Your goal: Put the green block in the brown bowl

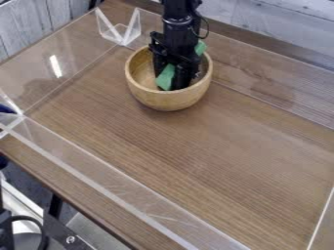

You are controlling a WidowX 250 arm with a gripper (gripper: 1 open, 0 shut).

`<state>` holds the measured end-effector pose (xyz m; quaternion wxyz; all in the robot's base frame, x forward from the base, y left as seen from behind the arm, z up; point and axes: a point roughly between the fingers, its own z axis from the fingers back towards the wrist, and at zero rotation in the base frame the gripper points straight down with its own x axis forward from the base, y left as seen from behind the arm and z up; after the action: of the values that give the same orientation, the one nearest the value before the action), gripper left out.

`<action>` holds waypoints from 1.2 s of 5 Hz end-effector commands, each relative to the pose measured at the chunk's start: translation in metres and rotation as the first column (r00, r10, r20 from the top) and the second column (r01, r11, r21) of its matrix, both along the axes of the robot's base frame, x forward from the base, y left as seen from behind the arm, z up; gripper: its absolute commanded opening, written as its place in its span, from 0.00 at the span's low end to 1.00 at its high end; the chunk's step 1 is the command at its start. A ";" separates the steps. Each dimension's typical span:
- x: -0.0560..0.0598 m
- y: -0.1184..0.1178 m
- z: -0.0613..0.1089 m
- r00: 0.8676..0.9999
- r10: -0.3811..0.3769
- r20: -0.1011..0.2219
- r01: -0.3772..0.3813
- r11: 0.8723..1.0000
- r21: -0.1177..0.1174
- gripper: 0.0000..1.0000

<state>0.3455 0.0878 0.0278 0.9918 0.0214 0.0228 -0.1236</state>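
The brown bowl (156,99) stands on the wooden table at the back, left of the middle. My black gripper (174,72) points straight down into it, its fingers below the rim. Between those fingers sits the green block (167,78), tilted, with its lower end inside the bowl. The gripper is shut on the block. Whether the block touches the bowl's bottom cannot be told, as the fingers hide part of it.
A clear plastic stand (120,27) sits behind and to the left of the bowl. Low clear walls (53,68) border the wooden table (196,156) on the left and front. Wide bare tabletop lies in front of the bowl.
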 end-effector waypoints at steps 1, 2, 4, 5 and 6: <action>0.013 0.010 0.001 0.998 -0.015 0.061 0.014 1.000 0.019 0.00; 0.012 0.009 0.000 0.999 0.006 0.050 -0.006 1.000 0.013 0.00; 0.011 0.005 -0.003 0.998 0.047 0.028 -0.047 0.999 0.003 0.00; 0.015 0.005 -0.002 0.999 0.041 0.011 -0.041 0.999 0.008 0.00; 0.019 0.006 -0.002 0.999 0.035 -0.008 -0.035 0.999 0.013 0.00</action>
<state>0.3561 0.0928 0.0259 0.9933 0.0204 0.0398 -0.1064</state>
